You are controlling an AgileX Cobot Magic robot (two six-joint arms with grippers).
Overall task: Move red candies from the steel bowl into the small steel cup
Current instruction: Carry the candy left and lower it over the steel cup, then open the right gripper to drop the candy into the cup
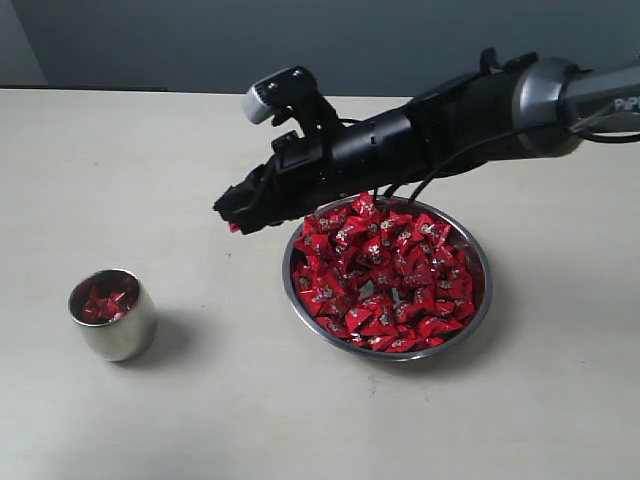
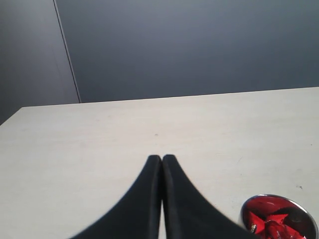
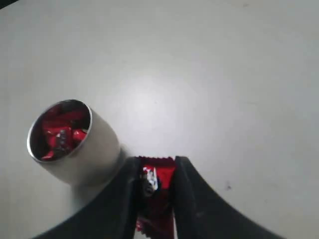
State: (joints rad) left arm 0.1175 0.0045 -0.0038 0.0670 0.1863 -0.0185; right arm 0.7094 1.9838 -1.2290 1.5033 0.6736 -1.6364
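The steel bowl [image 1: 483, 300] sits right of centre, heaped with red candies [image 1: 390, 275]. The small steel cup [image 1: 125, 335] stands at the left with a few red candies [image 1: 103, 300] inside; it also shows in the right wrist view as the cup [image 3: 94, 149] and at the edge of the left wrist view as the cup [image 2: 279, 216]. My right gripper [image 1: 232, 215] hangs above the table just left of the bowl, apart from the cup. It is shut on one red candy [image 3: 157, 181] held between its fingers. My left gripper [image 2: 162, 158] is shut and holds nothing.
The pale table [image 1: 300, 420] spreads between cup and bowl. A dark grey wall [image 1: 300, 40] runs behind the table's far edge. The right arm [image 1: 450, 125] reaches in from the right, over the bowl's back rim.
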